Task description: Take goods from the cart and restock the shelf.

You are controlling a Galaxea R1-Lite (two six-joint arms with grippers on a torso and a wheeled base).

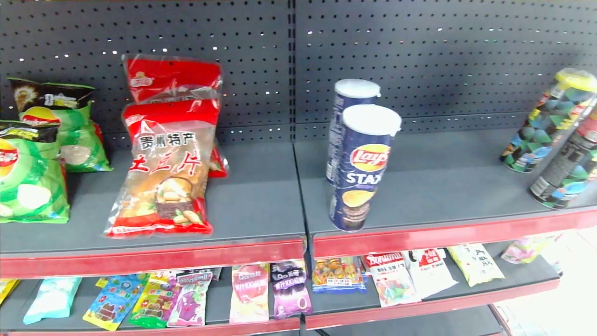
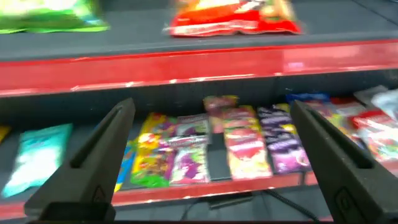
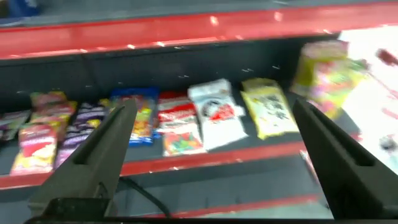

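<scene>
**Both jaws released before the stocked shelf**

We saw the left jaws released, their 2 fingers (image 2: 93, 168) spread wide and facing the lower shelf (image 2: 205, 190). Candy packets (image 2: 245, 146) lay flat there in a row. The right jaws were released as well, fingers (image 3: 93, 162) wide apart. They pointed at the same lower shelf farther to the right, where a white packet (image 3: 214, 112) lay just beside a yellow packet (image 3: 267, 106).

From the head view, the upper shelf (image 1: 261, 200) carried the goods. At its left end stood 2 green bags (image 1: 30, 177), one behind the other. Near them were 2 red bags (image 1: 165, 177), the front one leaning back toward the rear one, which stood against the perforated back wall (image 1: 419, 56). Right of the seam in the board, 2 blue tubes (image 1: 364, 168) stood upright near the red front lip, the rear one just behind the front one. At the far right, well apart from these, stood 2 patterned tubes (image 1: 548, 121), 1 with a yellow lid.
</scene>
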